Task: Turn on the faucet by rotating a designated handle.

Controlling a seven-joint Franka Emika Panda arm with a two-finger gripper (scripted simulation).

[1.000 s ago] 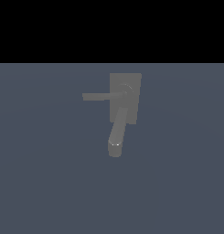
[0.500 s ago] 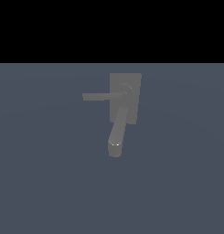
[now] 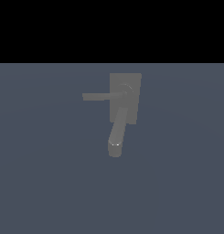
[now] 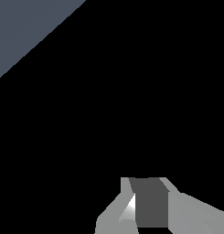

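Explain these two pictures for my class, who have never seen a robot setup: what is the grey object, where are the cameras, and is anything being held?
These are computer-simulated pictures. One camera stands away from the robot arm and shows a grey faucet on a flat blue-grey floor. Its thin handle points toward the exterior view's left; the thick spout reaches toward the camera. The arm is absent from that picture. The other camera sits on the robot's wrist and shows the claw against mostly black background. Nothing visible sits in the claw, and it is nowhere near the faucet.

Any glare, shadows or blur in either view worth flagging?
Exterior view: flat, dim lighting, soft render, no cast shadows; one small glint on the faucet spout tip. Wrist view: mostly black, a grey floor wedge, a bright highlight by the pincer.
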